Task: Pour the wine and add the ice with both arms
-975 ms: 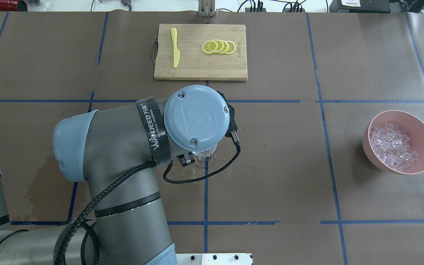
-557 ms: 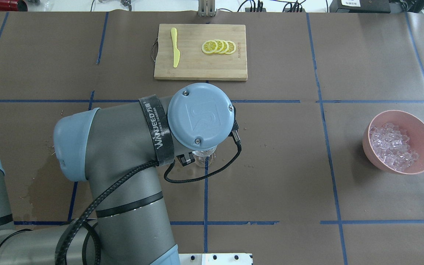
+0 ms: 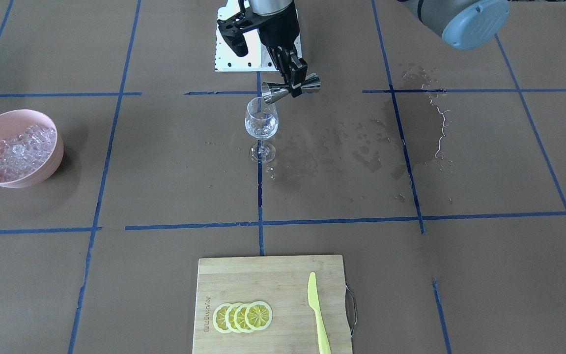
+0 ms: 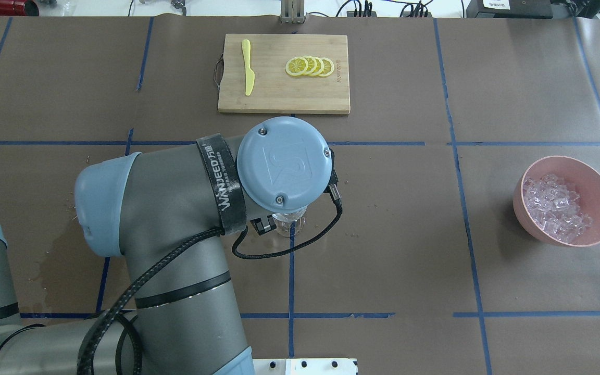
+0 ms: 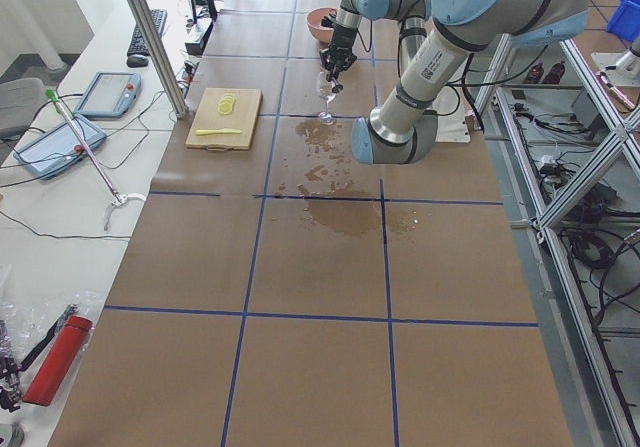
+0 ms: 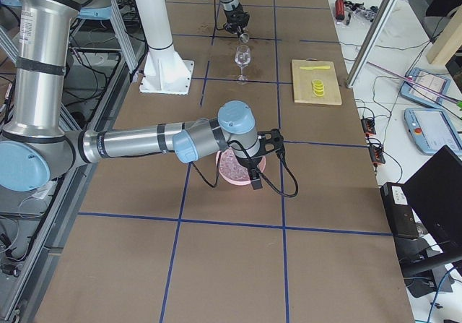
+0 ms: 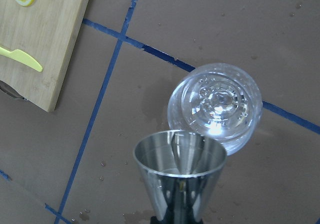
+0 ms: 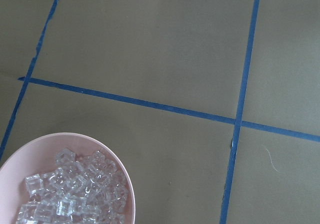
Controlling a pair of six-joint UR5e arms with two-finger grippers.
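My left gripper [image 3: 293, 83] is shut on the waist of a steel jigger [image 3: 291, 90]. It holds the jigger tipped on its side, mouth at the rim of a stemmed wine glass [image 3: 262, 123]. The glass stands upright with a little clear wine [image 3: 262, 130] in it. In the left wrist view the jigger [image 7: 180, 166] looks empty beside the glass [image 7: 215, 108]. The ice [image 3: 20, 147] is heaped in a pink bowl [image 3: 13, 112]. My right gripper [image 6: 255, 177] hangs near that bowl and shows only in the exterior right view, so I cannot tell its state.
A bamboo cutting board [image 3: 263, 280] with lemon slices [image 3: 242, 317] and a yellow knife [image 3: 318, 314] lies on the far side from me. Wet patches [image 3: 410, 128] darken the brown paper to the glass's left side. A white mounting plate [image 3: 229, 61] sits by my base.
The left wrist turned a little and shifted slightly over the glass, then held still. The glass, the bowl and the board have not moved.
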